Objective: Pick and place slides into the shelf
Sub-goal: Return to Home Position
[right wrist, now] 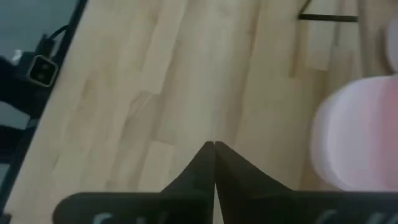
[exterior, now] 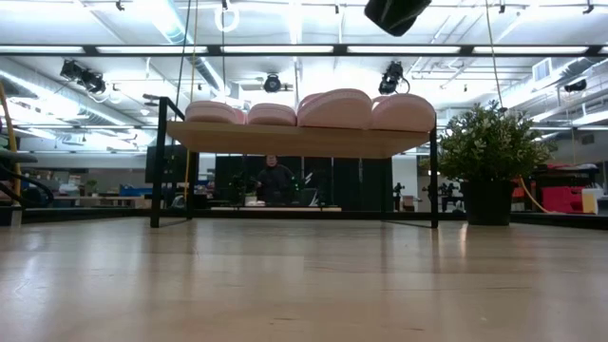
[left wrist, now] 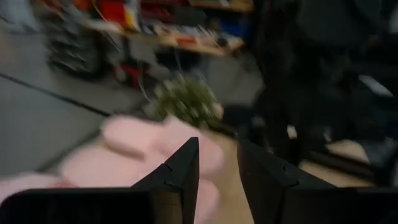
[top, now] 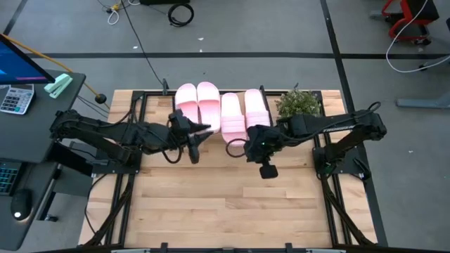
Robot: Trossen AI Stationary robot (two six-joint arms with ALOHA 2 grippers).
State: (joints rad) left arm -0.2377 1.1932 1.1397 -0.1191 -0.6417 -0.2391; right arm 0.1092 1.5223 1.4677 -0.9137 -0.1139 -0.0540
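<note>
Several pale pink slides [top: 220,109] lie side by side, soles down, on the top board of the shelf [exterior: 304,140] at the table's far edge. In the low view the slides [exterior: 313,107] sit in a row on the board. My left gripper [top: 202,131] hovers just near of the left slides, open by a narrow gap with nothing in it [left wrist: 217,165]; pink slides [left wrist: 149,149] show beyond its fingers. My right gripper [top: 248,143] hangs near of the right slides, shut and empty [right wrist: 214,149], over bare table, with one slide [right wrist: 360,137] beside it.
A potted plant [top: 299,104] stands on the table to the right of the shelf [exterior: 489,161]. The two arms are close together in front of the shelf. The wooden tabletop [top: 225,204] stretches toward the near edge. A person [exterior: 275,180] sits in the room behind.
</note>
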